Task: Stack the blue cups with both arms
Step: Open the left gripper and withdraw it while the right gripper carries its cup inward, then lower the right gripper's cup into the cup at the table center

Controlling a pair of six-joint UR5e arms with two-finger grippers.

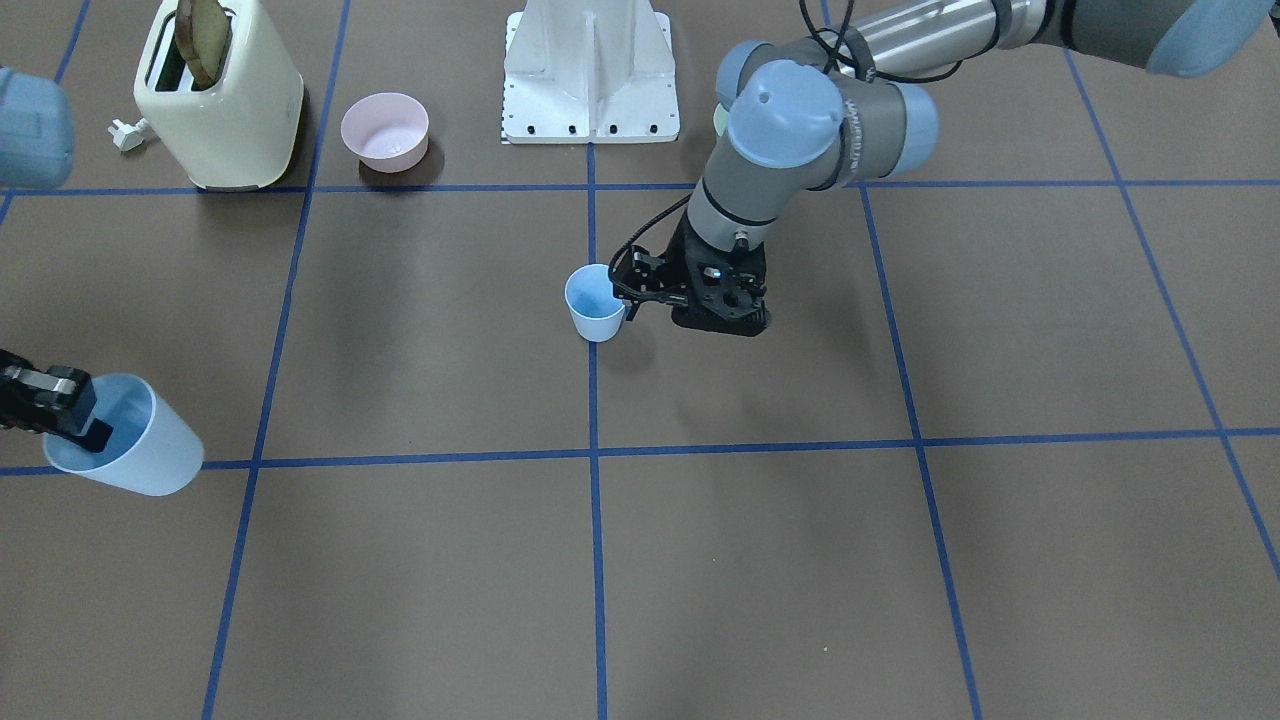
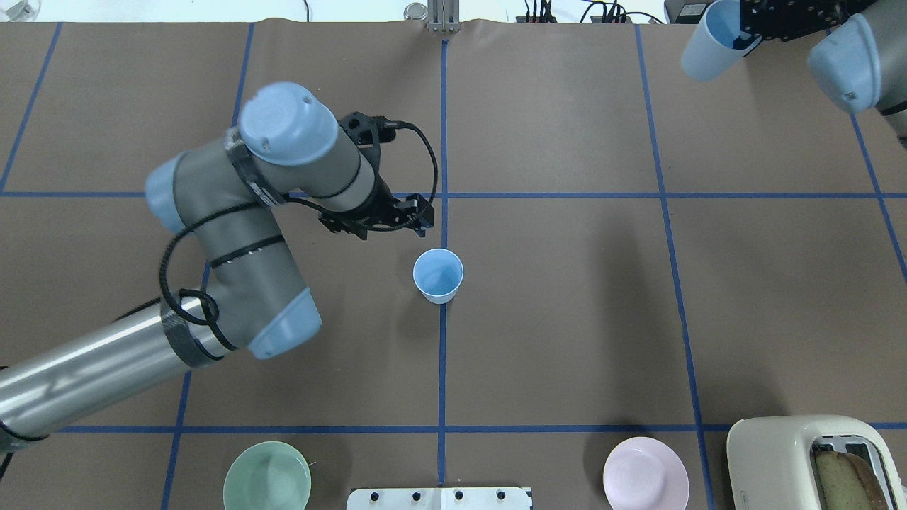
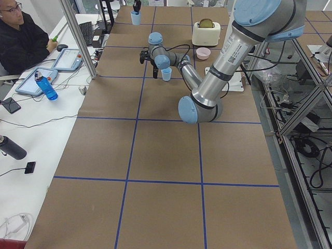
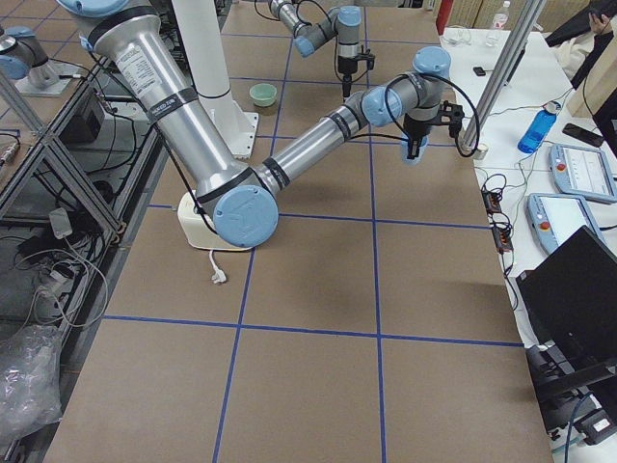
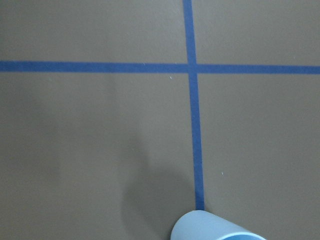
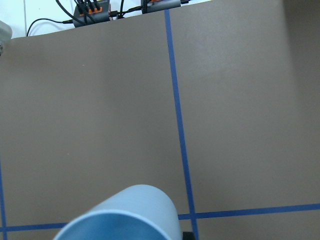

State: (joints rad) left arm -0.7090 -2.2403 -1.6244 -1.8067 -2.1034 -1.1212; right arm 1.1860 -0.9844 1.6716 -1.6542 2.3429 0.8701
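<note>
One pale-blue cup (image 1: 595,305) stands upright on the centre tape line (image 2: 438,275); its rim shows at the bottom of the left wrist view (image 5: 215,229). My left gripper (image 1: 628,298) hovers just beside it, toward the table's far side (image 2: 421,218), and looks open and empty. My right gripper (image 1: 82,415) is shut on the second blue cup (image 1: 140,450), one finger inside the rim. It holds the cup tilted above the table at the far right corner (image 2: 705,49). That cup fills the bottom of the right wrist view (image 6: 130,215).
A cream toaster (image 1: 220,100) with a bread slice and a pink bowl (image 1: 385,130) stand near the robot's right side. A mint-green bowl (image 2: 267,476) sits near its left side. The white base pedestal (image 1: 590,75) is between them. An operator (image 3: 21,36) sits beyond the table.
</note>
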